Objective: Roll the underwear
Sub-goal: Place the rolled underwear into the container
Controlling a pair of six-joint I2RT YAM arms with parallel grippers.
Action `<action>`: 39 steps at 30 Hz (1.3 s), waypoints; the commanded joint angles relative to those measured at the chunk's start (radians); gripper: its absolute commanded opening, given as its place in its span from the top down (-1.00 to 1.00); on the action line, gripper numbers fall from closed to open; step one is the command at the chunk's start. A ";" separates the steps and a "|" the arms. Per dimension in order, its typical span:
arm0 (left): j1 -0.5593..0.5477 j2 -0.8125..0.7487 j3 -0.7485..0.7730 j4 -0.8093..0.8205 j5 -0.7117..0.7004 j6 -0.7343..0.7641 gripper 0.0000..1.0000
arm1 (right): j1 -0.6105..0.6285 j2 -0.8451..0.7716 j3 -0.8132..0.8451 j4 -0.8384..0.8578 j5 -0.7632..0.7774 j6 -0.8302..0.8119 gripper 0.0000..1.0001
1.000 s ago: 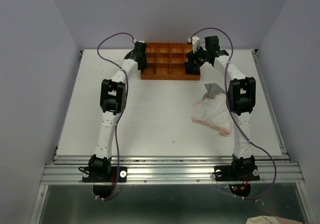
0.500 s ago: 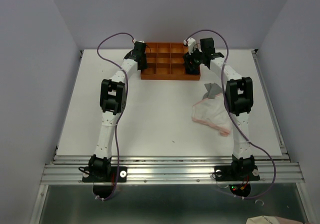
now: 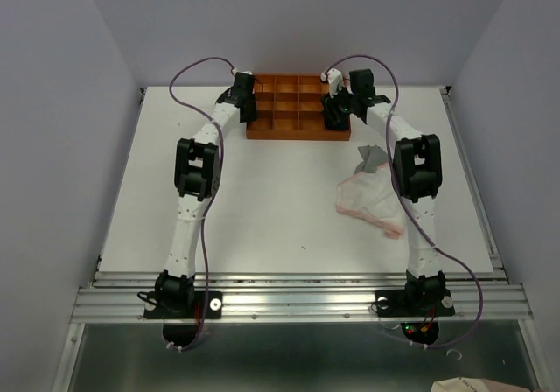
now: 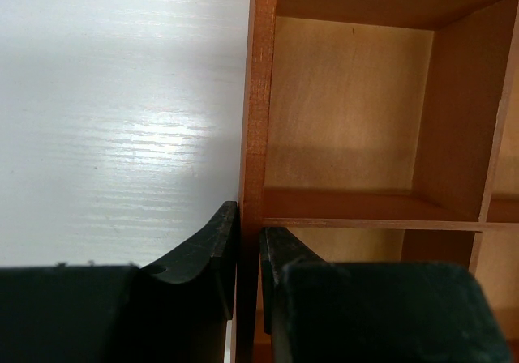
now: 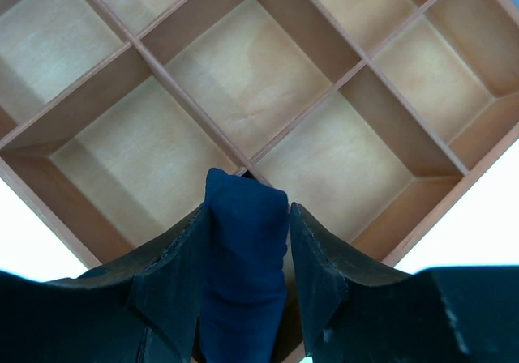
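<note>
My right gripper (image 5: 247, 221) is closing around the rolled navy blue underwear (image 5: 242, 274), which sits in the wooden divider tray (image 5: 243, 79); in the top view that gripper (image 3: 337, 112) hangs over the tray's right end. The pale pink-white underwear (image 3: 367, 199) lies spread on the table at the right, with the grey underwear (image 3: 374, 157) crumpled at its far edge. My left gripper (image 4: 247, 241) is shut on the tray's left wall (image 4: 258, 96), one finger outside and one inside; it also shows in the top view (image 3: 243, 103).
The tray (image 3: 297, 128) stands at the back middle of the white table, its compartments shown empty in both wrist views except the one with the navy roll. Grey walls enclose the table at the left, back and right. A metal rail runs along the near edge.
My right gripper has moved a little left and down toward the navy roll in the tray. The left arm has not moved.
</note>
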 commanded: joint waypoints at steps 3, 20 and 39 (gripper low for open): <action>0.061 0.026 0.007 0.120 -0.012 -0.098 1.00 | 0.006 0.013 -0.033 0.051 -0.011 0.009 0.24; 0.063 0.030 0.008 0.114 -0.005 -0.100 1.00 | 0.006 0.024 -0.114 0.026 0.077 -0.008 0.43; 0.063 0.038 0.008 0.113 0.019 -0.111 1.00 | 0.016 -0.013 -0.049 0.178 0.061 0.108 -0.11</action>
